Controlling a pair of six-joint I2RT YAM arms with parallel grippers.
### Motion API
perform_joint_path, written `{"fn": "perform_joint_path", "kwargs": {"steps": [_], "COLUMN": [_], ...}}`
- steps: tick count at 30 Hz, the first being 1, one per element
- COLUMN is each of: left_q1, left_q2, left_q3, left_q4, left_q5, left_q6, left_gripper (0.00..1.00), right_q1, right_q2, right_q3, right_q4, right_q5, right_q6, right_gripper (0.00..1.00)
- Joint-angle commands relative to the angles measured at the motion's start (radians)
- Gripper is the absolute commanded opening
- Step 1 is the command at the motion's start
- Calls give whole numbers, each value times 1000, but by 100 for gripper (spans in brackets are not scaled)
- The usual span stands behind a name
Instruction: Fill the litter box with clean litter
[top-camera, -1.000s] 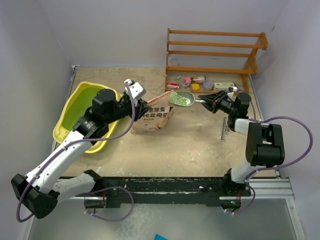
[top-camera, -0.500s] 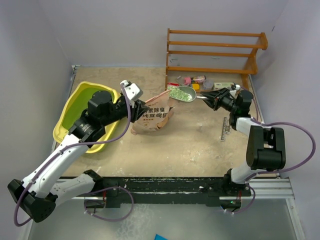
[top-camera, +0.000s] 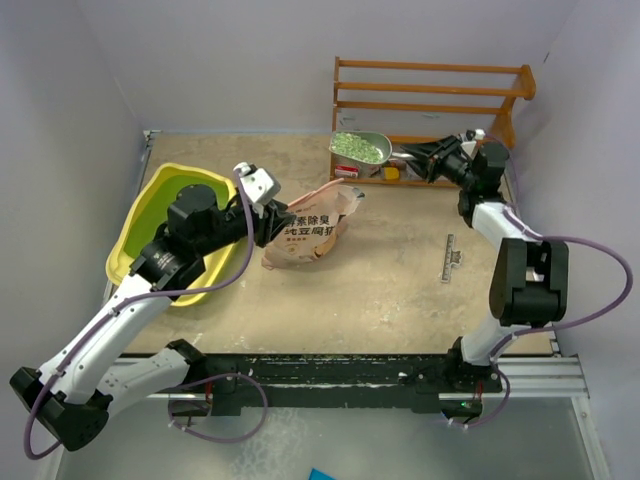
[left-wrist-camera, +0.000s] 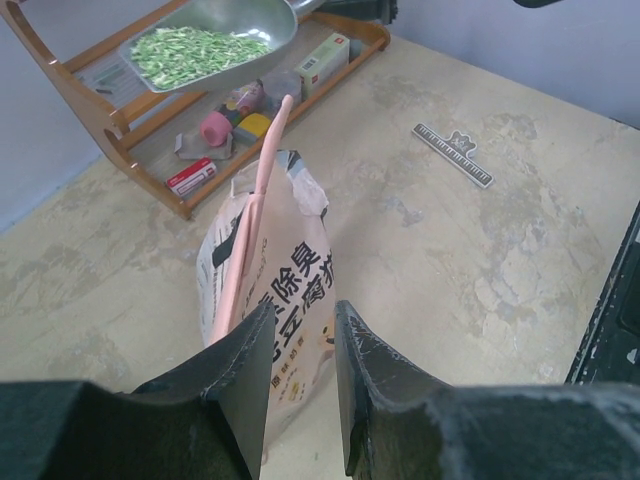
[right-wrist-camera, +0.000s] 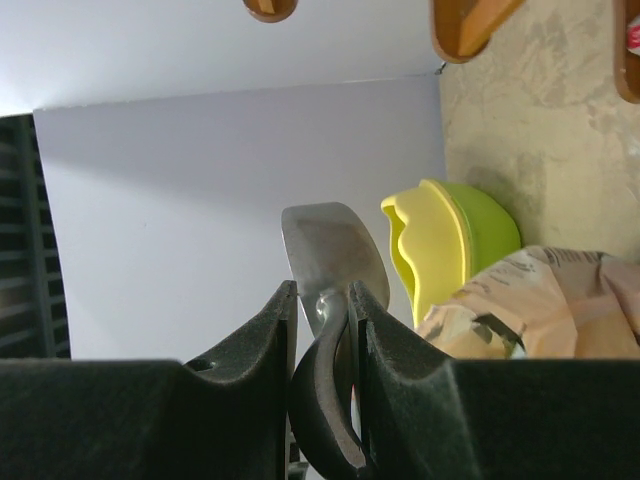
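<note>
Your left gripper (top-camera: 275, 222) is part open and empty beside the top edge of the bag (top-camera: 305, 228), which stands partly slumped on the table (top-camera: 380, 290), its mouth facing the back right. Your right gripper (top-camera: 425, 155) is clamped on the handle of the scoop (top-camera: 374, 151), which hangs level in the air behind and to the right of the bag, in front of the low rails of the wooden rack (top-camera: 430, 105). The clean litter (top-camera: 352, 146) fills the scoop's bowl.

The litter box (top-camera: 128, 245) lies left of the bag, pressed close to the left wall (top-camera: 60, 150), with your left arm stretched across its right half. That arm hides whether the box touches the bag. The rack closes off the space behind and right of the bag. The broadest stretch of tabletop lies on the bag's near side and to its right, where a ruler (top-camera: 451, 256) lies well apart from the bag.

The left wrist view looks along the bag's pink top edge and shows the green granules in the scoop and small packets on the rack's bottom shelf. The right wrist view looks along the scoop's handle, so the heap of litter is hidden there. It shows the box's yellow rim beyond the bag, which the left wrist view does not take in.
</note>
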Motion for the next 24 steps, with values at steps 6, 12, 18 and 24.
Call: {"fn": "perform_joint_path", "kwargs": {"steps": [6, 12, 18, 24], "left_q1": [-7, -9, -8, -9], "left_q2": [-51, -82, -114, -137], "left_q3": [4, -5, -7, -7], "left_q4": [6, -23, -41, -47], "left_q5": [1, -6, -12, -1], "left_q6": [-27, -24, -26, -35], "left_gripper": [34, 34, 34, 34], "right_q1": [173, 277, 394, 500], "right_q2": [156, 276, 407, 532], "right_q3": [293, 465, 682, 941], "right_q4": [-31, -81, -184, -313], "right_q5": [59, 84, 103, 113], "right_q6": [-20, -40, -83, -163], "right_gripper": [0, 0, 0, 0]}}
